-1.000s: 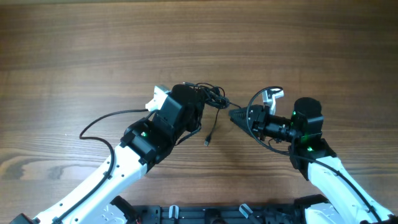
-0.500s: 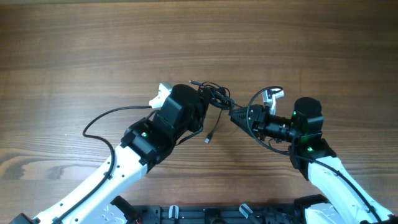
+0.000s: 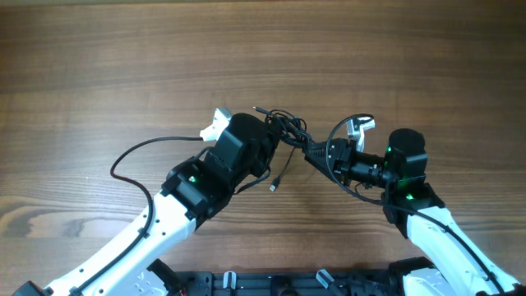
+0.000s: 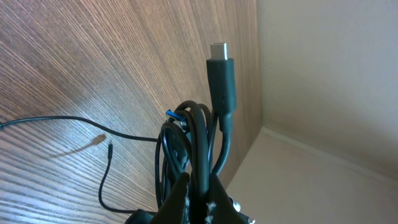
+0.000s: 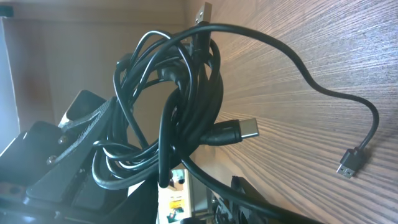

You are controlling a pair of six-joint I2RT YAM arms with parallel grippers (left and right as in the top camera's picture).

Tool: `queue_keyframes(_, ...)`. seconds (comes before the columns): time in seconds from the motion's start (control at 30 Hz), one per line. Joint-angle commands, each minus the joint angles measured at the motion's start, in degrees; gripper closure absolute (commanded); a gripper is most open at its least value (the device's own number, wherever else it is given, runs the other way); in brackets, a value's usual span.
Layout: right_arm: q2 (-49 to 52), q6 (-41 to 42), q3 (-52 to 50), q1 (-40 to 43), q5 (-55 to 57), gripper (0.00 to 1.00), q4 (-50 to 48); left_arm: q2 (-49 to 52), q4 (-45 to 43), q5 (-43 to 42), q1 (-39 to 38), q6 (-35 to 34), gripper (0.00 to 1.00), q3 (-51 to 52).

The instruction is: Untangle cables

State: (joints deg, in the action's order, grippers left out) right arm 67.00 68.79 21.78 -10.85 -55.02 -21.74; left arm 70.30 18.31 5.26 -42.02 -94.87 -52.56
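The white left arm (image 3: 160, 218) and the white right arm (image 3: 448, 238) rise from the bottom edge of the overhead view and lean toward each other; their black wrists stand close together near the middle of the wood-grain desk (image 3: 370, 57). Just ahead of the wrists, one tail of cord drops toward the robot and hangs above the desk, ending in a flat metal plug (image 3: 274, 187).

Past that tail sit the cables (image 3: 284, 129), thin black cords wound into one tight knot between the two wrists. The left pincer (image 3: 271, 140) is clenched on the knot's left side; in its wrist view the fingertips meet at the bottom on several strands, and a loop of cord stands up from them with a USB-C plug (image 4: 219, 53) at the top.

The right pincer (image 3: 310, 151) points in from the right, its tip touching the knot; in its wrist view the fingers (image 5: 43, 165) stand part way apart with the thick of the knot between them, not yet grasping the cords; a second USB-C plug (image 5: 247, 129) pokes out of the knot to the right, and a USB-A plug (image 5: 204, 11) shows at the top.

A thin cord (image 3: 144, 148) leaves the camera on the left wrist and curves leftward over the desk in a wide arc.
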Motion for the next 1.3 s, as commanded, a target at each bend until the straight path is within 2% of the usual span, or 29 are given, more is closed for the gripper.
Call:
queue_keyframes(0.0, -0.3, 2.0, 0.3, -0.2, 2.2, 0.61, -0.1, 0.2, -1.6, -2.5, -1.7, 1.6, 0.96, 0.2)
queue_keyframes(0.23, -0.3, 3.5, 0.3, -0.2, 4.1, 0.61, -0.1, 0.2, -7.4, -5.9, -3.9, 0.6, 0.96, 0.2)
queue_keyframes(0.33, -0.3, 6.0, 0.3, -0.2, 5.7, 0.62, -0.1, 0.2, -6.9, -5.9, -5.0, -1.9, 0.96, 0.2)
queue_keyframes(0.67, -0.3, 15.6, 0.3, -0.2, 4.9, 0.61, -1.5, 0.3, -1.9, -5.6, -6.1, -2.0, 0.96, 0.2)
queue_keyframes(0.93, -0.3, 19.9, 0.3, -0.2, 4.5, 0.62, -5.9, 2.1, -3.8, -5.9, -6.4, -2.3, 0.96, 0.2)
queue_keyframes(1.1, -0.3, 19.7, 0.3, -0.2, 9.0, 0.62, -5.6, 3.4, -7.9, -5.9, -8.2, -5.0, 0.96, 0.2)
queue_keyframes(1.27, -0.3, 18.9, 0.3, -0.2, 21.0, 0.60, -4.2, 3.5, -10.1, -7.3, -9.1, -5.0, 0.96, 0.2)
